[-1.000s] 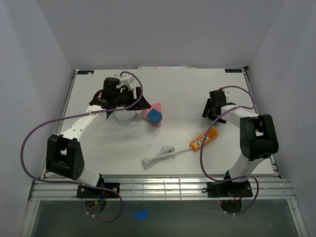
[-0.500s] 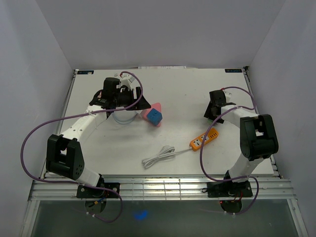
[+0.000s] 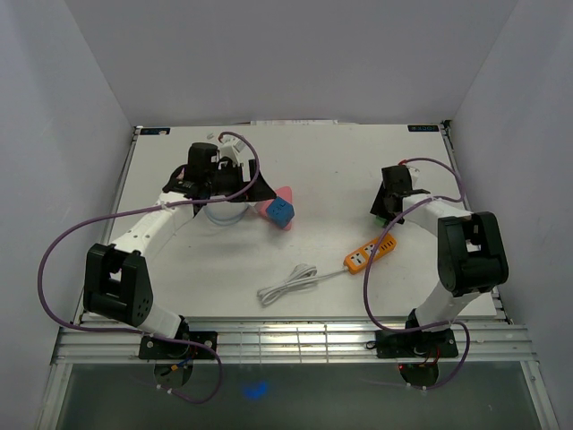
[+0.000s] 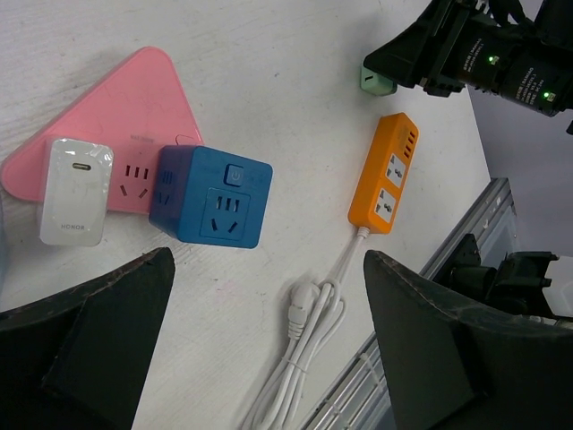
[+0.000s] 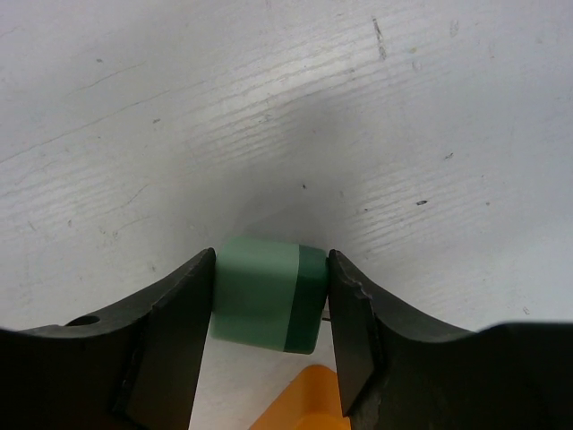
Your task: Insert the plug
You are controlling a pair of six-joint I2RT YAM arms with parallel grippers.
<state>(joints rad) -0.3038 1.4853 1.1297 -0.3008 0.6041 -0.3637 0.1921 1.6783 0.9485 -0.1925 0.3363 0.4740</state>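
Note:
A small green plug sits between the fingers of my right gripper, and both pads press its sides. It lies at the right of the table, just beyond the end of the orange power strip, whose tip shows under the plug. The left wrist view also catches the green plug under the black right gripper. My left gripper hangs open and empty over the table, near a blue cube socket.
A pink triangular socket with a white charger plugged in lies beside the blue cube. The strip's coiled white cable lies toward the front edge. Purple cables trail from both arms.
The right gripper's jaws have come together onto the green plug. The left gripper's jaws have spread wider. Neither arm has shifted much.

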